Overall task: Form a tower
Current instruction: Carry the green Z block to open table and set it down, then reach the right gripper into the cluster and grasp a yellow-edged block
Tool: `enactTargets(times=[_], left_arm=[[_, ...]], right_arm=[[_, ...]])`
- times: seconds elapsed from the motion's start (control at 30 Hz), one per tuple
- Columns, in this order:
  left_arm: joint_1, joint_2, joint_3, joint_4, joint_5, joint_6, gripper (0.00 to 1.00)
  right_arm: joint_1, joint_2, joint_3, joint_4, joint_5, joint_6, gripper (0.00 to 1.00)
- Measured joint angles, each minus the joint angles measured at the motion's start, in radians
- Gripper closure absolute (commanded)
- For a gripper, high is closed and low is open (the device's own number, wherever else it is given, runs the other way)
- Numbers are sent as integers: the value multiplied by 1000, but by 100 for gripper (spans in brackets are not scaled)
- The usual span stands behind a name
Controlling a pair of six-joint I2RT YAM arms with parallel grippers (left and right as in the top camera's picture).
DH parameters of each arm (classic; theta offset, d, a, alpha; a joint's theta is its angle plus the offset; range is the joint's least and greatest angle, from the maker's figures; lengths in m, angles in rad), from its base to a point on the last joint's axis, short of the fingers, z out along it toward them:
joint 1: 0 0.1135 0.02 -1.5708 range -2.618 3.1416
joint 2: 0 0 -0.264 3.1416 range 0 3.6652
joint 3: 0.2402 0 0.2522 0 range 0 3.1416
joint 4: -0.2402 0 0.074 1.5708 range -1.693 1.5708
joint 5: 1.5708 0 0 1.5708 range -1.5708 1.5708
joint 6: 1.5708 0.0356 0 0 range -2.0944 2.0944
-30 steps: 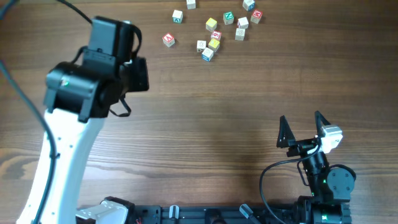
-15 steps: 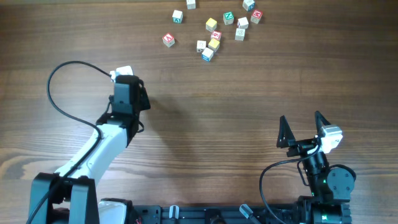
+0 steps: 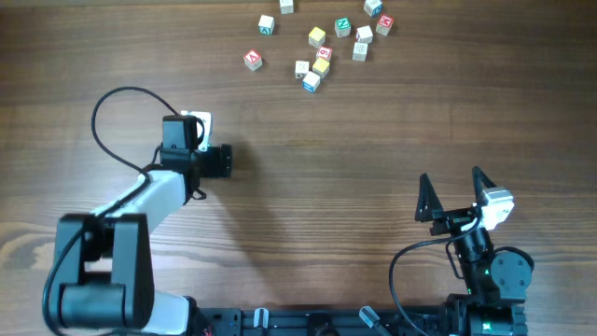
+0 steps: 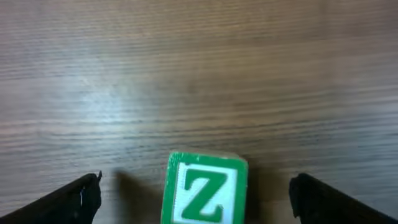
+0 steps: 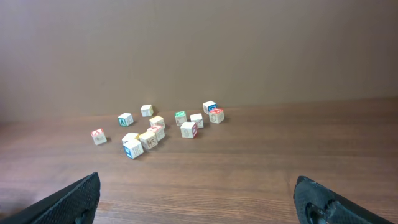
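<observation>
There is no tower in the cube cluster at the far middle of the table: a white cube with a red mark lies beside a yellowish cube. The right wrist view shows no tower either. In the left wrist view my left gripper [image 4: 196, 190] stands wide open around a green-bordered Z cube [image 4: 204, 190], which touches neither finger. From overhead my left wrist [image 3: 183, 145] hides that spot. My right gripper [image 3: 451, 177], seen again as the gripper [image 5: 196, 186], is open and empty at the near right, far from the cubes.
Several loose letter cubes lie around that pair, among them a red-marked cube [image 3: 253, 60] to its left and a blue one [image 3: 312, 82] just in front. The left arm's cable [image 3: 117, 103] loops over the table.
The left arm has come down from high up near the camera and folded back toward the near left. The right arm and the cube cluster have not moved.
</observation>
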Motion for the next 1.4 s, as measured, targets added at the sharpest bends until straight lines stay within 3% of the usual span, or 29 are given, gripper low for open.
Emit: enactTargets(times=[0.1,0.17,0.27,0.3,0.37,0.4,0.43,0.5,0.57,0.63,0.73,0.97,1.03,1.17,1.27,1.3,1.4], left_arm=[[0,-161,126,-220,4,-14,0],[0,-397,330,-373,31,-36,0],[-2,-724,537,-440,53,-58,0],[-2,-814,561,-472,57,-62,0],[-2,-1001,576,-676,56,-74,0],[-2,-1020,571,-743,53,-77,0],[-2,-1022,546,-890,40,-78,0],[-2,-996,485,-959,10,-80,0],[-2,-970,397,-925,-32,-93,0],[-2,-922,325,-835,-49,-184,0],[-2,-830,315,-793,-60,-360,0],[-2,-710,313,-807,-197,-449,0],[-2,-707,313,-774,-290,-455,0],[-2,-707,312,-630,-451,-460,0],[-2,-705,312,-581,-478,-460,0],[-2,-701,312,-566,-483,-459,0],[-2,-669,312,-560,-488,-459,0]], right_arm=[[0,0,0,0,0,0,0],[0,0,0,1,0,0,0],[0,0,0,15,11,0,0],[0,0,0,18,19,0,0],[0,0,0,23,22,14,0],[-1,1,0,34,-8,64,0],[-2,5,0,135,-79,150,0],[-2,18,1,331,-166,253,0],[-2,86,29,368,-211,323,0],[-2,225,111,307,-244,320,0],[-2,579,370,194,-300,251,0],[-2,1392,1263,-463,-449,191,0],[-2,1530,1407,-426,-549,209,0],[8,1699,1437,-131,-579,377,0],[107,1809,1438,-113,-390,478,1],[163,1838,1441,-144,-231,500,1],[322,1962,1551,-243,-1,523,3]])
